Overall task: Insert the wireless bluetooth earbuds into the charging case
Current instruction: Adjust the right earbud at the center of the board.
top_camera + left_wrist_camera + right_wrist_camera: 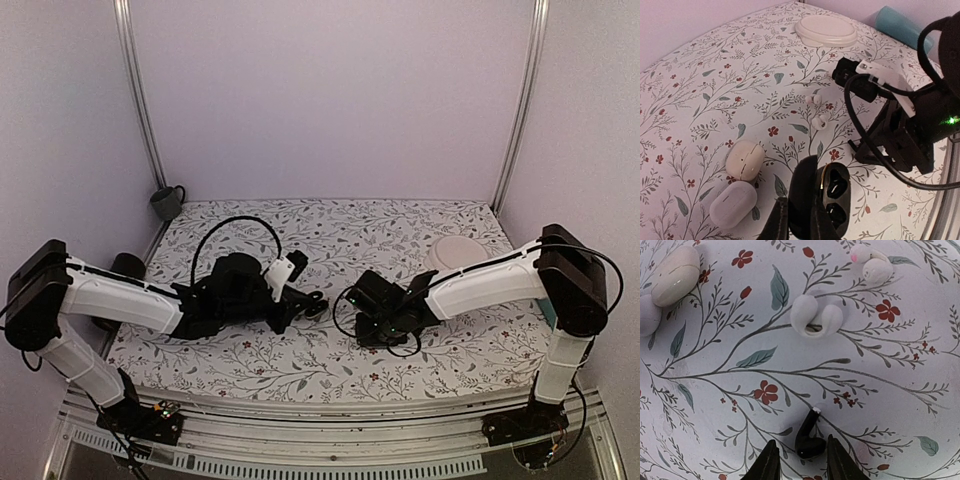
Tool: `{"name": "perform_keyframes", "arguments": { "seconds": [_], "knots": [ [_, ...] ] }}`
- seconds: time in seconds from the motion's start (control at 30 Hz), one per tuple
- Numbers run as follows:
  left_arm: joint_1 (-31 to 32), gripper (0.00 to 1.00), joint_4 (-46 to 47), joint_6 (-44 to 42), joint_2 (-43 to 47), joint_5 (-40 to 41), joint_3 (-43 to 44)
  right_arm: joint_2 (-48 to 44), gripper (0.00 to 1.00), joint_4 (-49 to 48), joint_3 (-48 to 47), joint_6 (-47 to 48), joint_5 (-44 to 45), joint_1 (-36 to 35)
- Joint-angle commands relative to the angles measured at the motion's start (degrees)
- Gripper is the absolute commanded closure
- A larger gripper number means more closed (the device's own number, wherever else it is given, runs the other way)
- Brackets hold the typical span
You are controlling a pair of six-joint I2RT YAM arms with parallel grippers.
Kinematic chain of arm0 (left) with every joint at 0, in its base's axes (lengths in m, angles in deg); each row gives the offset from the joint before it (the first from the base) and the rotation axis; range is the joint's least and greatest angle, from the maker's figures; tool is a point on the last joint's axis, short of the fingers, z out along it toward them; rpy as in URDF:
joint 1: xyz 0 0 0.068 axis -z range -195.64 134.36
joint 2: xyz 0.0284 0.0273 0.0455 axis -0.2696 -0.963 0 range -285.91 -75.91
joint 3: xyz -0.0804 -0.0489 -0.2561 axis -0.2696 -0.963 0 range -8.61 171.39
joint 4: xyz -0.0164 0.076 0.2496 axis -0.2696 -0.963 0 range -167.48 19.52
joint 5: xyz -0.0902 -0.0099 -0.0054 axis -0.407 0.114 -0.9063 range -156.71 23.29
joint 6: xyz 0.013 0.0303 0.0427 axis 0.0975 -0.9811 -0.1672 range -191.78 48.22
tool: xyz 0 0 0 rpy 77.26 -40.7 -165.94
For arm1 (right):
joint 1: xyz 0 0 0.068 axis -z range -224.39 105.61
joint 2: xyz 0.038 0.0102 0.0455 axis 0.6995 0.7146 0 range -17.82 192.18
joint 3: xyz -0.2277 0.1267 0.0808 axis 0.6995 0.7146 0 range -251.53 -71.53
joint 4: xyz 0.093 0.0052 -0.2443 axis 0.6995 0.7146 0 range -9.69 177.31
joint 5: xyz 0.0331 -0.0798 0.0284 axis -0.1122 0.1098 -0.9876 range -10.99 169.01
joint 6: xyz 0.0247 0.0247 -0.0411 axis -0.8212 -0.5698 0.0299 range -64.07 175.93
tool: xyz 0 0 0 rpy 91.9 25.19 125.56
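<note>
The black charging case (836, 192) is held open above the flowered cloth, its lid (807, 180) standing up. My left gripper (798, 200) is shut on that lid. The case's two wells are dark, and I cannot tell whether anything sits in them. One black earbud (809, 442) lies on the cloth, its stem pointing away from the wrist. My right gripper (801, 440) is open and straddles it: the right finger sits close beside the bud and a gap shows on the left. From above, the left gripper (310, 305) and the right gripper (365, 322) face each other at mid-table.
Two white pebble-like cases (745, 160) (732, 202) lie left of the black case. White earbuds (815, 317) (870, 265) lie farther out from the right gripper. A white round dish (455, 250) sits back right, a dark mug (168, 202) back left.
</note>
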Motion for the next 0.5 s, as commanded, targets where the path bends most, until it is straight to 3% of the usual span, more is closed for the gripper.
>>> {"name": "perform_keyframes", "arguments": {
  "seconds": [0.0, 0.37, 0.47],
  "knots": [
    [-0.6, 1.0, 2.0, -0.3, 2.0, -1.6, -1.2, 1.9, 0.66, 5.3, -3.2, -3.0, 4.6, -2.0],
    [-1.7, 1.0, 2.9, -0.6, 4.2, -3.4, -2.6, 2.6, 0.66, 13.2, -4.9, -6.4, 5.2, -1.2],
    [-2.1, 1.0, 3.0, -0.8, 4.8, -4.2, -2.9, 1.8, 0.66, 10.7, -2.0, -7.2, 2.2, 1.2]
  ]
}}
